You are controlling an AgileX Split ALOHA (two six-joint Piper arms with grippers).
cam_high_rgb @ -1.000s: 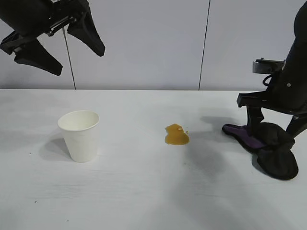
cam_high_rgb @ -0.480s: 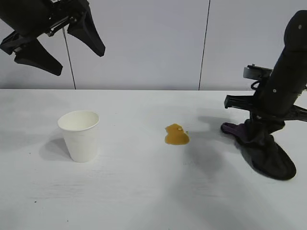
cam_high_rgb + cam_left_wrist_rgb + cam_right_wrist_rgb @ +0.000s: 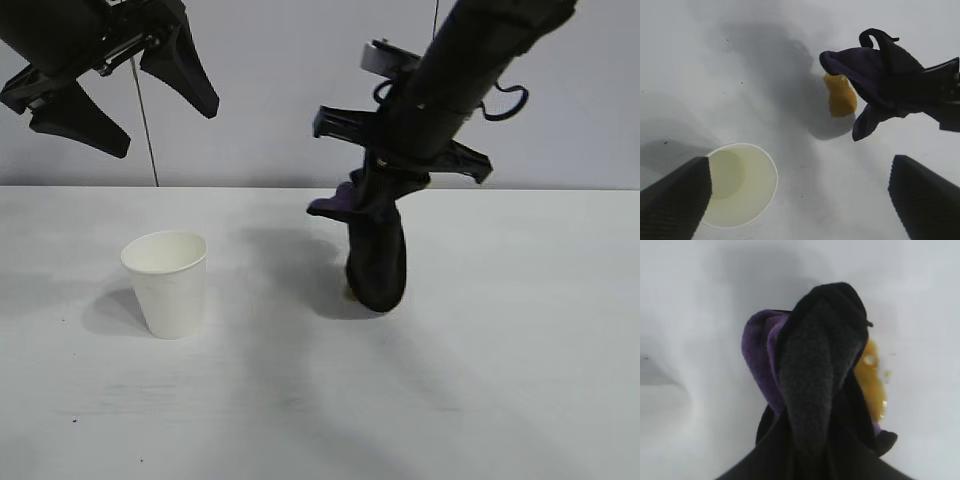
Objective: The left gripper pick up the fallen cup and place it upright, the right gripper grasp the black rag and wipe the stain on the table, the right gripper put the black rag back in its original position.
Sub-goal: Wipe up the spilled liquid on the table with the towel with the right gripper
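Over the stain [image 3: 841,95] mid-worktop [image 3: 520,390]: right claw [image 3: 385,185] clamped on the black rag [image 3: 377,255], which hangs down, its low end at the stain's near edge. Cup [image 3: 166,283] upright, well to the left. Left claw [image 3: 120,95] parked high above the cup, fingers spread wide, holding nothing.

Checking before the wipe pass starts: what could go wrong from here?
1. The black rag hangs as a narrow bundle from the right gripper, and part of the stain shows beside it. A wipe could miss or smear liquid.
2. The grip sits at the rag's top; dragging on the table might pull it loose.
3. The cup stands upright, apart from the stain; a wide sweep toward it could topple it. The left gripper hangs open above.
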